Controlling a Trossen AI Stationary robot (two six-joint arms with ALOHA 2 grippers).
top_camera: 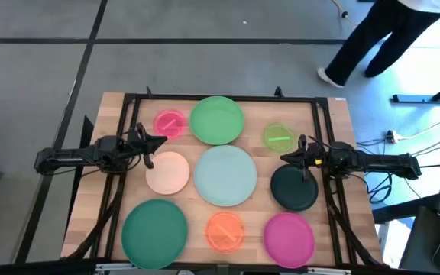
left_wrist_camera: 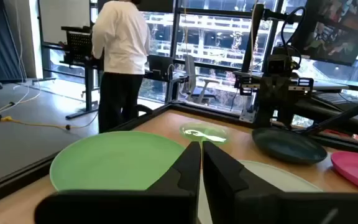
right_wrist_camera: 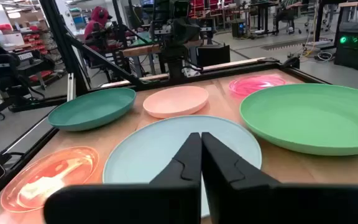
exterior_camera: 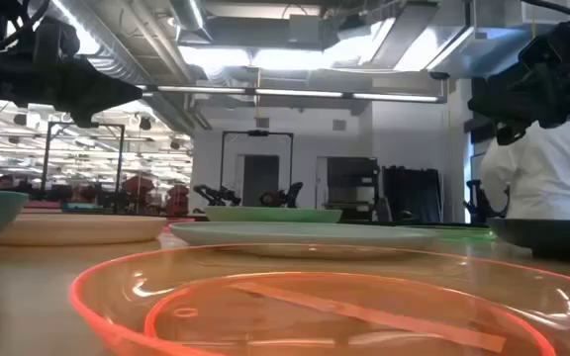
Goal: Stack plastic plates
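Note:
Nine plates lie flat on the wooden table, each on its base. Far row: small pink (top_camera: 169,122), large green (top_camera: 217,120), small lime (top_camera: 278,137). Middle row: peach (top_camera: 167,172), pale mint (top_camera: 225,176), blackish-green (top_camera: 294,188). Near row: teal (top_camera: 154,228), orange (top_camera: 224,231), magenta (top_camera: 289,237). My left gripper (top_camera: 161,142) hovers shut between the pink and peach plates, its fingers (left_wrist_camera: 201,155) pointing across the table. My right gripper (top_camera: 285,158) hovers shut above the blackish-green plate's far edge, facing the mint plate (right_wrist_camera: 185,149).
A black frame (top_camera: 220,98) runs around the table's far edge and sides. A person walks on the floor beyond the far right corner (top_camera: 373,38). Bare wood shows in narrow gaps between the plates and in wider strips along the table's sides. Cables lie on the floor to the right (top_camera: 403,137).

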